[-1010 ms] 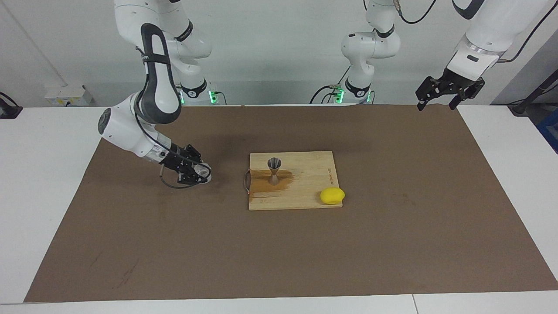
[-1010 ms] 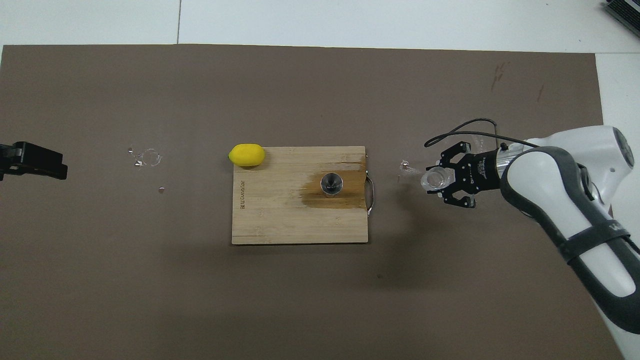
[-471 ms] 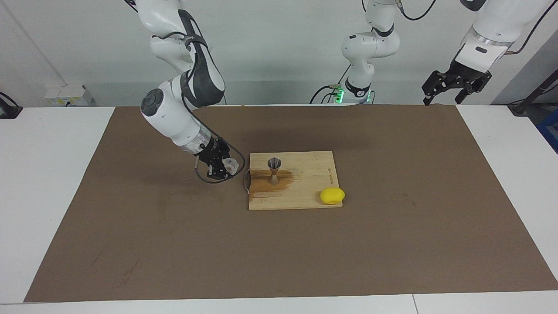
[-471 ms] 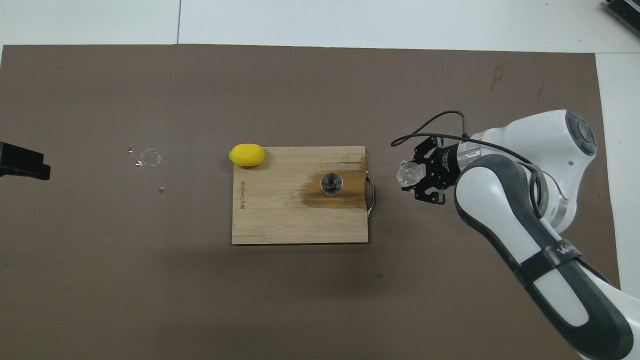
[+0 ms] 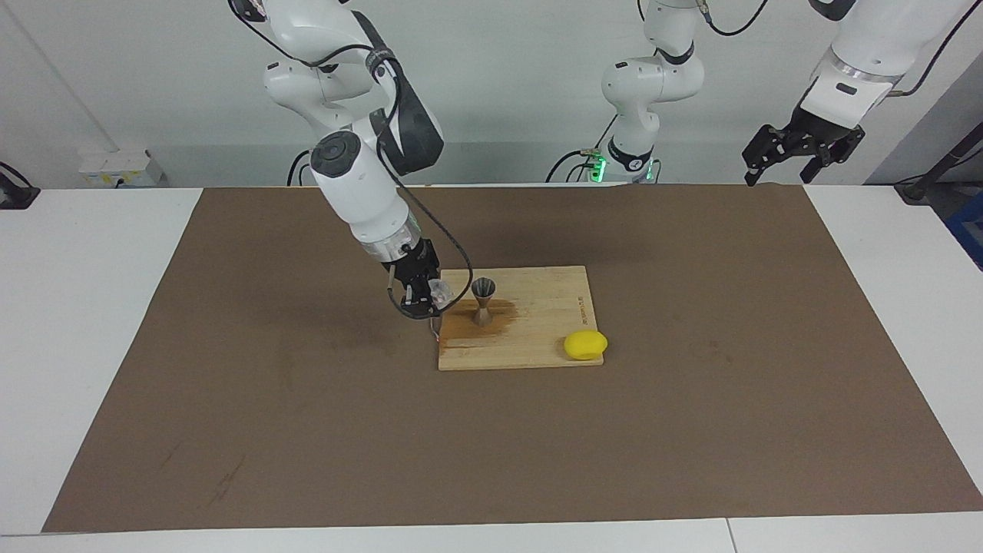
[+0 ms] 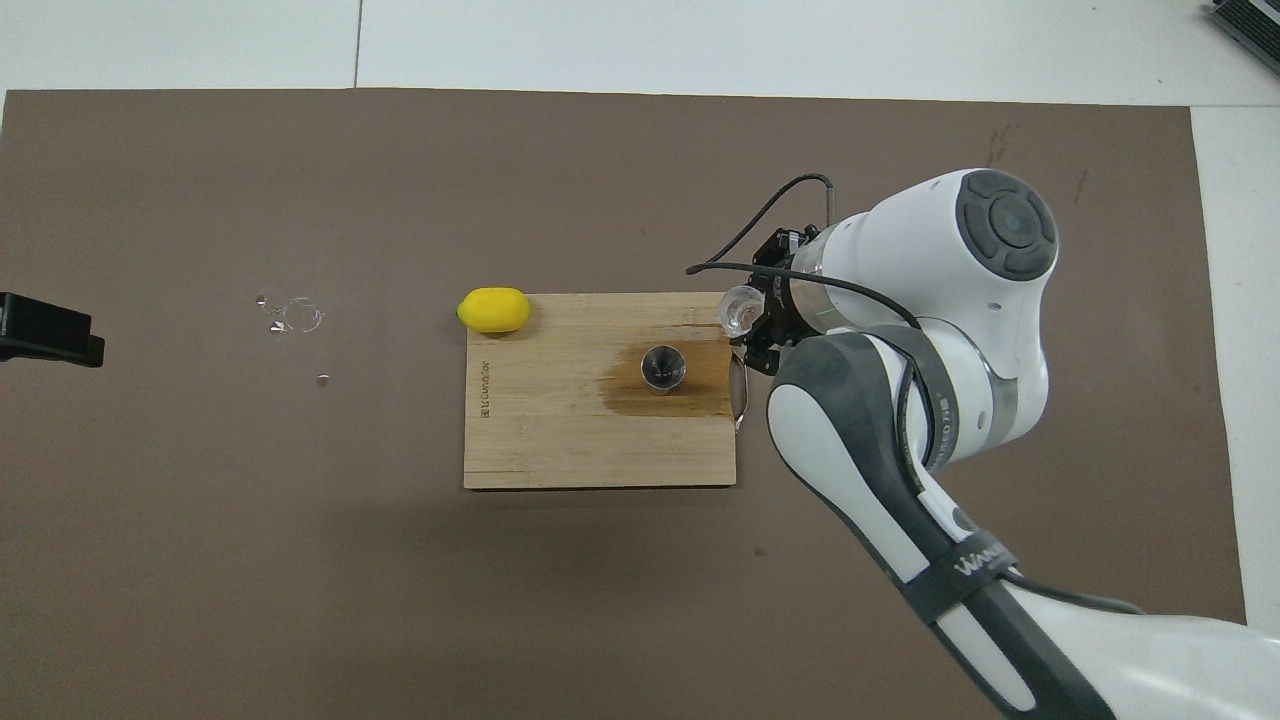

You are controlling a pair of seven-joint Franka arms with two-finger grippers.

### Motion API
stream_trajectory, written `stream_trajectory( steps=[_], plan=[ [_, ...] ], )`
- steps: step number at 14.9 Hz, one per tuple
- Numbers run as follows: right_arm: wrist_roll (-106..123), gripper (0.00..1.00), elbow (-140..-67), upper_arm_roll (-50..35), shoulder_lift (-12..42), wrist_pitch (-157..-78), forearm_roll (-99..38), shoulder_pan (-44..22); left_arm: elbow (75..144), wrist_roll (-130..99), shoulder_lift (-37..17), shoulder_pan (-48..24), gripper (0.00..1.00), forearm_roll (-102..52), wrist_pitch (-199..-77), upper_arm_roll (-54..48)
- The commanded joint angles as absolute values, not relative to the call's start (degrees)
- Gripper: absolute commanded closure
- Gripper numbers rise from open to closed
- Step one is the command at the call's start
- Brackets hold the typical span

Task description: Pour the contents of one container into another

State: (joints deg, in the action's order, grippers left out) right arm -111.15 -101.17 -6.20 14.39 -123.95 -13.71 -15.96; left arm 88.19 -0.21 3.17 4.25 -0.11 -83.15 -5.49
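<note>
Right gripper (image 5: 425, 298) clamped on clear cup (image 5: 438, 291) beside jigger (image 5: 483, 301) — centre lip over its mouth, tip slowly — left gripper (image 5: 799, 150) waits, fingers apart.

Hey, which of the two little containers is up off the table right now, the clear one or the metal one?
The small clear ribbed cup, gripped in the right claw over the wooden board's handle end. The silver hourglass-shaped metal jigger stands upright on the board.

One clear cup (image 5: 438, 291), one jigger (image 5: 483, 301), one lemon (image 5: 585, 345), one board (image 5: 537, 338)
</note>
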Motion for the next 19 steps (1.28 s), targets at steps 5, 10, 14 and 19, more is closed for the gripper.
stream_trajectory(
  steps=[5, 10, 14, 19],
  plan=[
    [-118.04, 0.95, -97.38, -6.15, 15.82, -121.73, 0.87, -22.31, 90.09, 0.18, 4.92, 5.01, 0.0, 0.26, -83.06, -6.15],
    [-118.3, 0.95, -97.73, -6.15, 15.56, -120.41, 8.24, -25.31, 90.09, 0.18, 4.92, 5.01, 0.0, 0.26, -83.06, -6.15],
    [-118.39, 0.95, -98.17, -6.15, 15.21, -119.27, 13.26, -26.8, 90.09, 0.18, 4.92, 5.1, 0.0, 0.26, -82.97, -6.15],
    [-118.48, 0.95, -100.1, -6.15, 13.8, -119.0, 19.76, -29.44, 90.09, 0.18, 4.92, 5.1, 0.0, 0.26, -83.06, -6.15]
  ],
)
